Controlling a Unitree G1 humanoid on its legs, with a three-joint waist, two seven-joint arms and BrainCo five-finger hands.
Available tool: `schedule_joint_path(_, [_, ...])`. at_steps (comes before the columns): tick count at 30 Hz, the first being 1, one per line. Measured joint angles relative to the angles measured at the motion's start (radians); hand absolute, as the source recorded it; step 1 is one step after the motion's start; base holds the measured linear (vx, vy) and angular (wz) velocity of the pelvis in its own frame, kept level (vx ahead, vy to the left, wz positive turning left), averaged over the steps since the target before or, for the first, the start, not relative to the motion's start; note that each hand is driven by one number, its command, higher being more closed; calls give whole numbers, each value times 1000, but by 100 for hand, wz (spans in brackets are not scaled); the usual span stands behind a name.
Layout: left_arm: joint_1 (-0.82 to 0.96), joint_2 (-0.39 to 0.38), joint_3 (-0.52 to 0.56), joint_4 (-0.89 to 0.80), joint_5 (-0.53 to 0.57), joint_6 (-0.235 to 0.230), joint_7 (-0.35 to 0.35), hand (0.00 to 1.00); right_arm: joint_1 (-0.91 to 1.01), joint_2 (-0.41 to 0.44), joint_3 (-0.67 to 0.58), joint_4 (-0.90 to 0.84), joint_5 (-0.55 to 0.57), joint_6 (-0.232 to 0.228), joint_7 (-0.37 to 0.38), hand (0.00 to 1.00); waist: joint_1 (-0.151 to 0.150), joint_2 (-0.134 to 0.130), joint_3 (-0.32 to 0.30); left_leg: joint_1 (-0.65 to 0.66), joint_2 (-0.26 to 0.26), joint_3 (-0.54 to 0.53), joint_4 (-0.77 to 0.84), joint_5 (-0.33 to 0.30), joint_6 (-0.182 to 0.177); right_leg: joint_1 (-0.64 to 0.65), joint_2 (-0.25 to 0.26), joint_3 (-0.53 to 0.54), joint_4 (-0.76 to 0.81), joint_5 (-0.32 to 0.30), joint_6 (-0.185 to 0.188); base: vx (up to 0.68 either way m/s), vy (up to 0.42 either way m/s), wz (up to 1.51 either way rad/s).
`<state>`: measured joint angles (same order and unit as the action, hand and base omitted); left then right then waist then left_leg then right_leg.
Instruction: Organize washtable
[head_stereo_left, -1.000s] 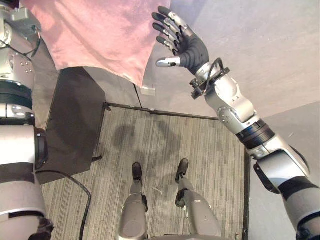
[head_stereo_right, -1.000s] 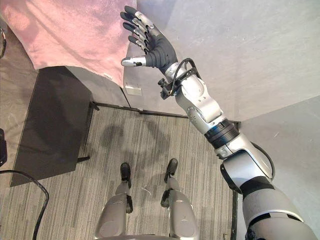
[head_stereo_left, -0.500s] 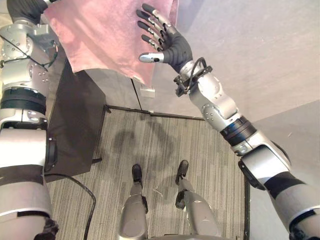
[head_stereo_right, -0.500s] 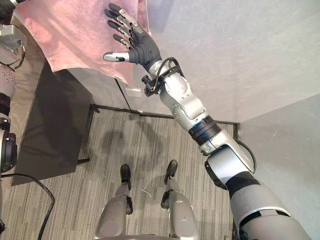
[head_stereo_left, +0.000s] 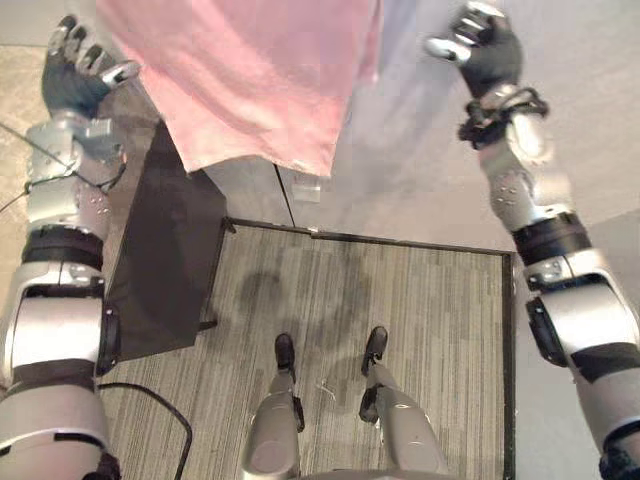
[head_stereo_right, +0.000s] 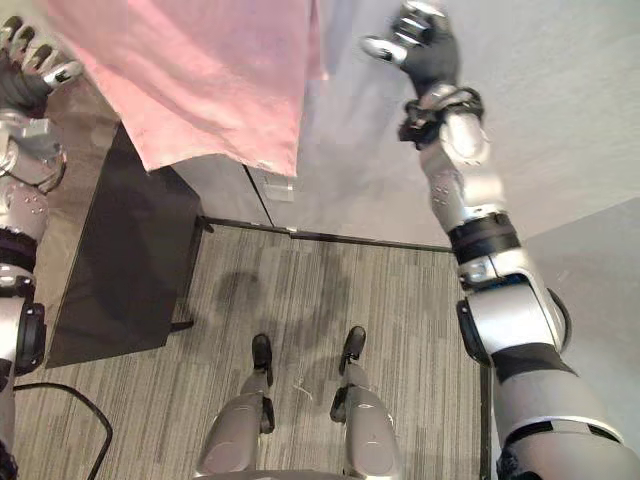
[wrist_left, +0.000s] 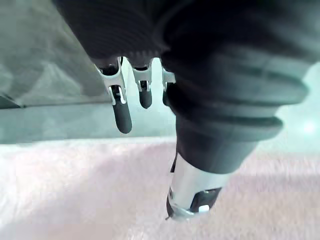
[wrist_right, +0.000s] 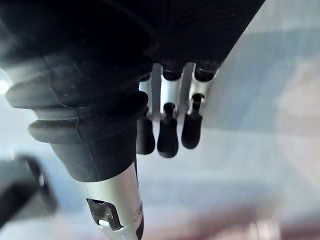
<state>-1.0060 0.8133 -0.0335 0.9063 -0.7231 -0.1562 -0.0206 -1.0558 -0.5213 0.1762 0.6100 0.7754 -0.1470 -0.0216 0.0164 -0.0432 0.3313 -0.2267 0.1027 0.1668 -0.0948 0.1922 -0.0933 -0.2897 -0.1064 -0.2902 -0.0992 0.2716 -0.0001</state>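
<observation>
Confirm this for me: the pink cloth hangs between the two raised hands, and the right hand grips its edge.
Wrong in one respect. The pink cloth does hang between the left hand and the right hand, both raised, but the right hand grips nothing: the left eye view shows it apart from the cloth's edge, fingers relaxed.

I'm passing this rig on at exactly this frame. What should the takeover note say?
Left hand: open and empty, raised beside the pink towel.
Right hand: open and empty, raised on the towel's other side, apart from it.
Towel: hangs loose and unfolded between the hands; its top runs out of view.
Done: the towel has been hung up.
Left: probably draw the hands back and leave the towel hanging.
</observation>
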Motion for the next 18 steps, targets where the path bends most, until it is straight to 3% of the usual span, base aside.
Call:
schedule_joint_path(6, [255,4,168,-52,-12,1,0,0,485,4,-124,-189,-2,10,-9,0,-5,41,-42,33,2,38,0,-18,-3,8,5,45,0,-17,19,-11,-8,-19])
schedule_joint_path(11, [495,-5,272,-119,-11,1,-3,0,836,67,-174,-305,-14,41,54,0,-34,40,-93,86,13,75,0,-51,-15,40,18,77,0,-31,26,24,9,-25])
schedule_joint_path(14, [669,-86,367,-170,-7,-8,-16,0,1039,161,-256,-325,-30,49,91,0,-51,36,-156,106,23,83,0,-73,-21,58,25,81,-1,-51,31,49,19,-7])
schedule_joint_path(17, [797,-216,464,-240,30,-23,-21,0,1182,275,-385,-324,-42,60,88,0,-59,41,-207,129,27,83,0,-85,-23,84,31,76,-4,-71,36,54,26,3])
schedule_joint_path(18, [856,-290,477,-267,41,-38,-20,0,1223,324,-440,-324,-42,62,85,0,-59,45,-226,140,27,83,0,-94,-22,101,31,76,-4,-75,36,45,37,3])
